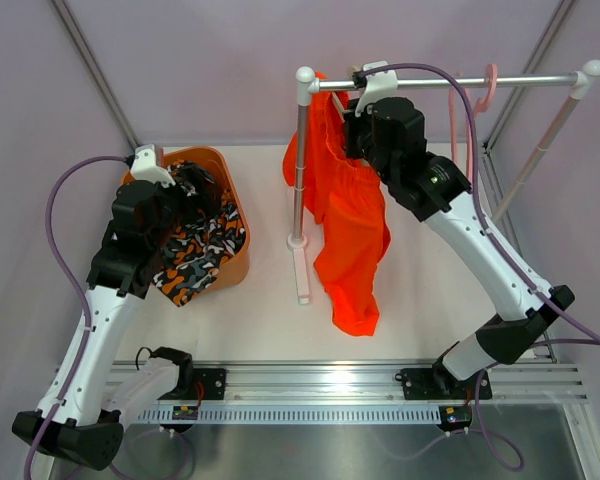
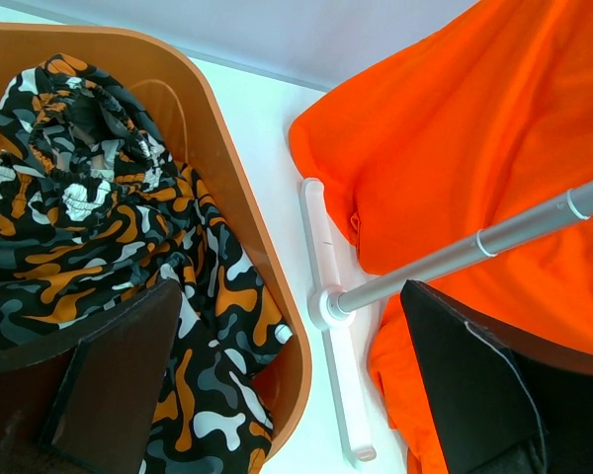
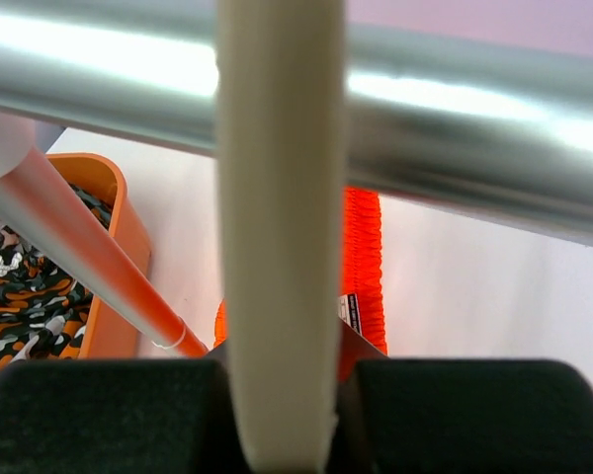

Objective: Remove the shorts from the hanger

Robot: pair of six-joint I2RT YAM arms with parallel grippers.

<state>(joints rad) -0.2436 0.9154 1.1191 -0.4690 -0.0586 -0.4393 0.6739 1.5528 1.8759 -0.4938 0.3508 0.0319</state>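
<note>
While our right gripper (image 3: pixel 277 400) looks clamped on the cream hanger (image 3: pixel 277 247) hooked over the rail (image 3: pixel 455 138), the orange shorts (image 1: pixel 350 230) hang under the rail. The camo shorts (image 1: pixel 195 255) lie in the basket (image 1: pixel 235 170) left of the rail. Our left gripper (image 2: pixel 296 380) is spread and empty. We'd hold the hanger firm and pull the waistband off evenly, avoiding snags.

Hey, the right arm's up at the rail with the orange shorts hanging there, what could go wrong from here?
1. The right gripper pinches the cream hanger hook over the rail; a sideways pull might tip the slim rack rather than unhook it.
2. The orange shorts hang close by its post and could snag there.
3. The camouflage shorts spill over the basket rim and might slide out.
</note>
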